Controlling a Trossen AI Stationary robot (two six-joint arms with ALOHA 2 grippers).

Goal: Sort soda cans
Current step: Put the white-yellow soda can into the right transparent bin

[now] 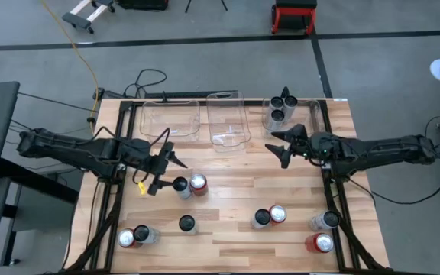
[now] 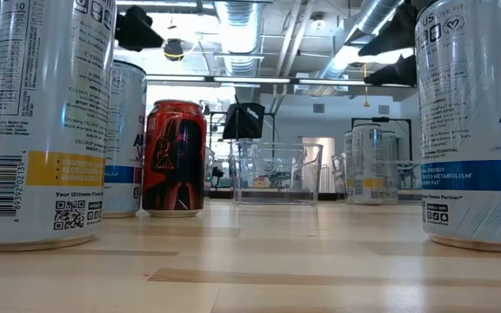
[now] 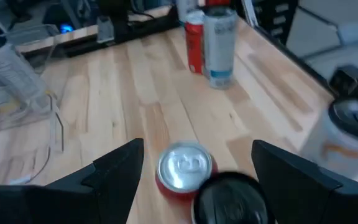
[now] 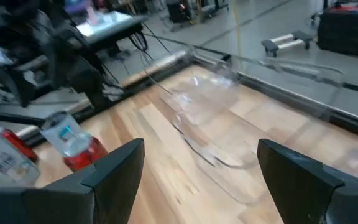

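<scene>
Three clear bins line the table's far edge — the right one holds silver cans. The left gripper hangs wide above a red-and-dark pair; the right gripper, also wide, holds nothing near the right bin — other cans stand nearer.

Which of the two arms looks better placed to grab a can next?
Probably the left: its open gripper hovers just beside the red can and dark-topped can. The right gripper is open near the bins, with no loose can close.
</scene>
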